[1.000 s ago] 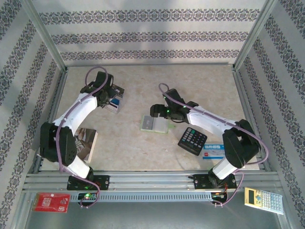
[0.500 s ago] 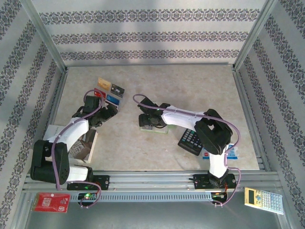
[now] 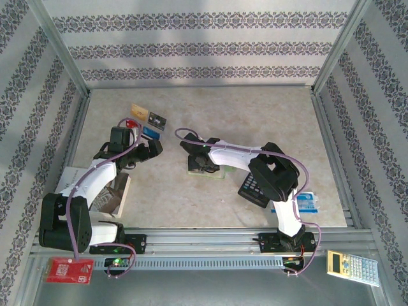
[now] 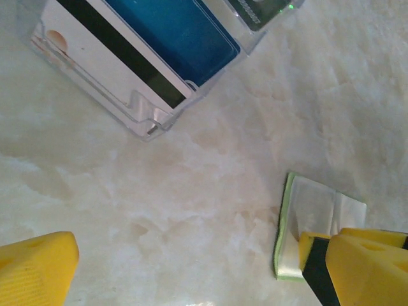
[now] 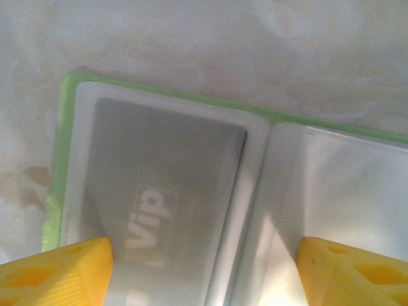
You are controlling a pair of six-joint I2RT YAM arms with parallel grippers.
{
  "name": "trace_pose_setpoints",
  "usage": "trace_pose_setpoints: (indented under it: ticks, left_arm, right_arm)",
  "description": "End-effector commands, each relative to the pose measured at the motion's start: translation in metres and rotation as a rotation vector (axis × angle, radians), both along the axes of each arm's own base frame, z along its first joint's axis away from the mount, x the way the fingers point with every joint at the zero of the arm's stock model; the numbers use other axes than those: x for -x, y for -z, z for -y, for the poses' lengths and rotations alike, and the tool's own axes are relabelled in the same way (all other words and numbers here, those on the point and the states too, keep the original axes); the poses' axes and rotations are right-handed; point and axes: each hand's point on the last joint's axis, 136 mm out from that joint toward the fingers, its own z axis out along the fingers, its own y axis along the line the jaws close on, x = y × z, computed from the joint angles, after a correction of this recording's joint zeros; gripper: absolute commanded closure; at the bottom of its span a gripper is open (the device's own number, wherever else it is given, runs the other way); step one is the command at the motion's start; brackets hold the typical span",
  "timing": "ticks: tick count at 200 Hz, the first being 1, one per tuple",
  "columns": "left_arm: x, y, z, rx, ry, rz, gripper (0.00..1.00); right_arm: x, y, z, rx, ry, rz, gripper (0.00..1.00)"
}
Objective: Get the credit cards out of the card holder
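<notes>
card holder (image 5: 344, 185) lies open mid-table under the spread right gripper (image 5: 204, 274); left gripper (image 4: 191, 261) spread too, empty; the grey card (image 5: 166, 185) inside looks thin, stiff, slick; best pinched by its exposed edge

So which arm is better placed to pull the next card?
Right: the right claw hangs open directly over the lime-green folding card holder, straddling the grey Vip card in its pocket; the left claw is off to the side.
</notes>
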Motion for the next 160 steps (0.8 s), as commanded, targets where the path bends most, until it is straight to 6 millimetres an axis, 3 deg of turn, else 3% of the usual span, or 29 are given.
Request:
trace_pose_setpoints:
  ticks: [1, 29, 79, 113, 160]
  left_arm:
    - [-0.009, -0.014, 0.007, 0.030, 0.052, 0.046, 0.00]
    - [-0.008, -0.011, 0.013, 0.061, 0.073, 0.032, 0.00]
    - [-0.010, -0.001, 0.031, 0.173, 0.108, -0.012, 0.03]
    - [-0.015, 0.008, 0.057, 0.282, 0.152, -0.060, 0.17]
    - [-0.017, 0.020, 0.105, 0.365, 0.204, -0.129, 0.41]
  right_arm:
    - [0.009, 0.015, 0.003, 0.018, 0.020, -0.035, 0.24]
    - [0.020, 0.032, 0.012, 0.025, 0.029, -0.098, 0.27]
    - [0.034, 0.048, 0.041, 0.081, 0.060, -0.158, 0.44]
    - [0.034, 0.047, 0.038, 0.048, 0.048, -0.138, 0.52]
    - [0.019, 0.038, 0.029, -0.006, 0.058, -0.081, 0.60]
